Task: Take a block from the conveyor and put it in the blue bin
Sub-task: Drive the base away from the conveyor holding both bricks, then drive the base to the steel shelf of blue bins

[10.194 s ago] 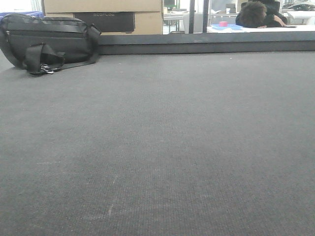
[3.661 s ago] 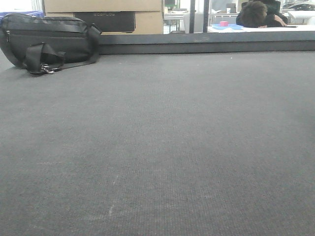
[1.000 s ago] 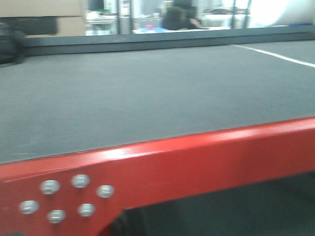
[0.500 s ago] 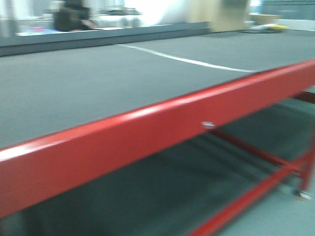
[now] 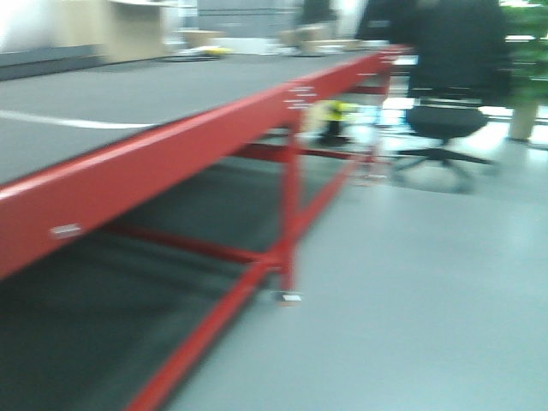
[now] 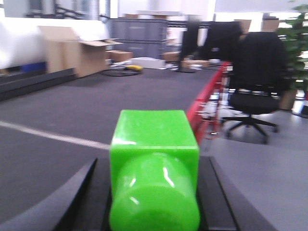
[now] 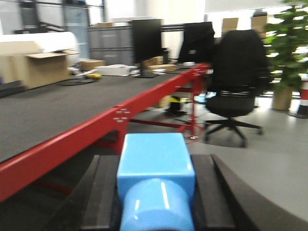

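Nearest you, the left gripper (image 6: pixel 151 166) is closed on a green block (image 6: pixel 154 139) and the right gripper (image 7: pixel 155 166) on a blue block (image 7: pixel 155 151), so the blocks are in hand rather than on the belt. Beyond them, the front view, which a second ago looked across the conveyor (image 5: pixel 171 141), now runs along its red frame toward an office chair (image 5: pixel 449 77). Grabbing looks done, and you appear to be turning toward the blue bin, which is not in view.

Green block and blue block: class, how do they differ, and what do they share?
The green block is green, the blue block light blue. The green block sits in the left gripper, the blue block in the right gripper. Both are glossy cubes with a rounded near end.
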`<state>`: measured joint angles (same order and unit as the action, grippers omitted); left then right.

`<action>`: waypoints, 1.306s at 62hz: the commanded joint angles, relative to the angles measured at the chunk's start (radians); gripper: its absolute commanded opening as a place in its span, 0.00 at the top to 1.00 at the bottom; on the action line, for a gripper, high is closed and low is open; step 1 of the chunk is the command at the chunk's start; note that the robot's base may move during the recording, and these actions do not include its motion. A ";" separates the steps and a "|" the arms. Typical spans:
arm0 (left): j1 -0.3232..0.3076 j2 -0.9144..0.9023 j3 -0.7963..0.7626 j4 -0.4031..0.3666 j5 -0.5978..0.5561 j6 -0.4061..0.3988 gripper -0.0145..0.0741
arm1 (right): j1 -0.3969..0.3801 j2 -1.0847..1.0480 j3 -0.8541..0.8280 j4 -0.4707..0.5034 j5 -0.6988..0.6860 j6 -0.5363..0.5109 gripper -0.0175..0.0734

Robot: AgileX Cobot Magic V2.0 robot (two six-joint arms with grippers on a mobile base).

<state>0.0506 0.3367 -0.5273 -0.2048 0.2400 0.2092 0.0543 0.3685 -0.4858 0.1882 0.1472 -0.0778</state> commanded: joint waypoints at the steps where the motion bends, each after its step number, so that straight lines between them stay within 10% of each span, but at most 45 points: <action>1: -0.008 -0.005 -0.002 0.001 -0.020 -0.001 0.96 | -0.001 -0.005 -0.007 -0.002 -0.013 -0.003 0.99; 81: -0.008 -0.005 -0.002 0.001 -0.020 -0.001 0.96 | -0.001 -0.008 -0.007 -0.002 -0.013 -0.003 0.99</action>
<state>0.0506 0.3367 -0.5273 -0.2048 0.2419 0.2092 0.0543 0.3617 -0.4862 0.1882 0.1472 -0.0778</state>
